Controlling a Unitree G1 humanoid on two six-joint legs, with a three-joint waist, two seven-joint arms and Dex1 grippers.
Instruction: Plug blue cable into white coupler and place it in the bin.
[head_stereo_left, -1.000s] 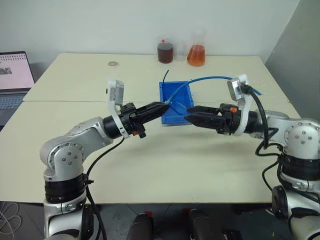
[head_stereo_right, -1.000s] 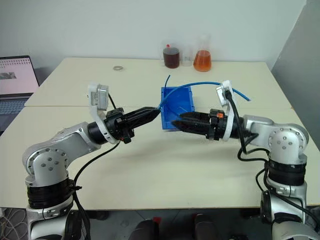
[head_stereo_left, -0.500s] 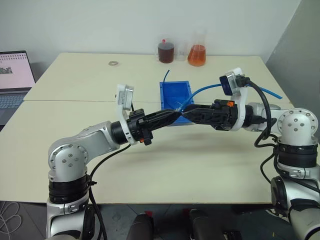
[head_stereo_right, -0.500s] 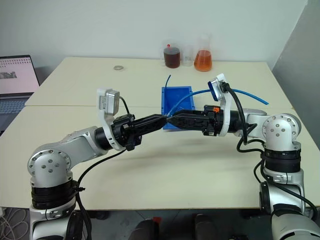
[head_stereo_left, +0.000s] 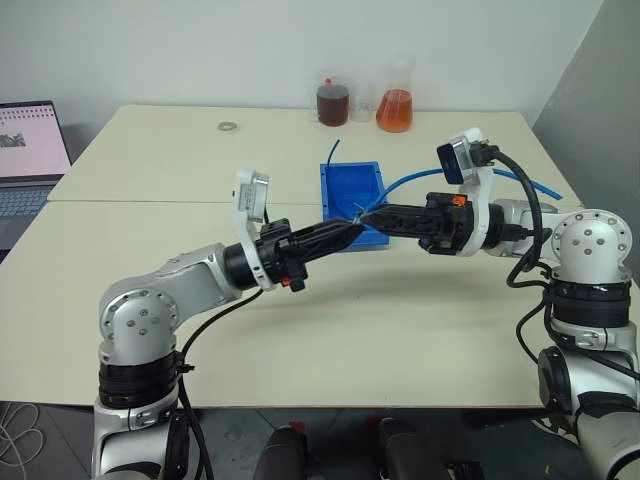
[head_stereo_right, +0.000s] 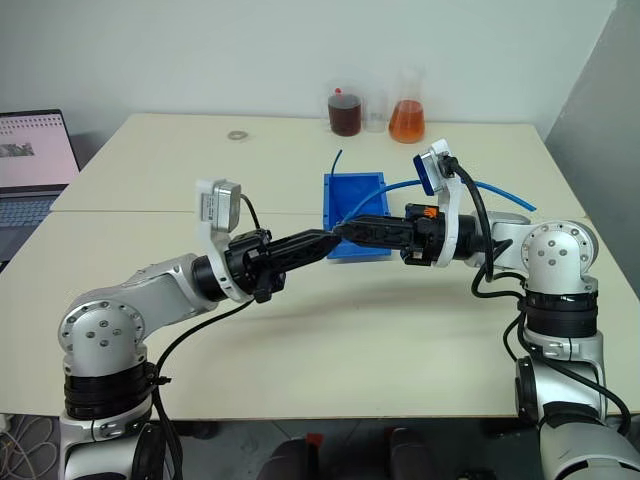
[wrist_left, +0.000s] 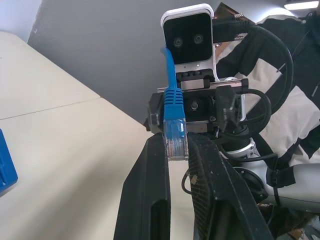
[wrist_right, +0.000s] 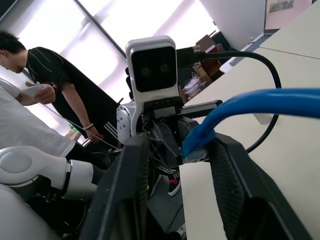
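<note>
Left gripper (wrist_left: 176, 150) is clenched on the plug of the blue cable (wrist_left: 173, 117), held up over the table (head_stereo_left: 330, 320) just in front of the bin (head_stereo_left: 352, 195). Right gripper (wrist_right: 186, 165) meets it tip to tip, fingers apart around the cable's other end.

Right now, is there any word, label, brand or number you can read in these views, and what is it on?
None can be read.
Laptop screen: a page with a picture and lines of text, too small and blurred to read.
Bottle and flask at the table's far edge: no label I can make out.
Blue bin, blue cable: no markings seen.
</note>
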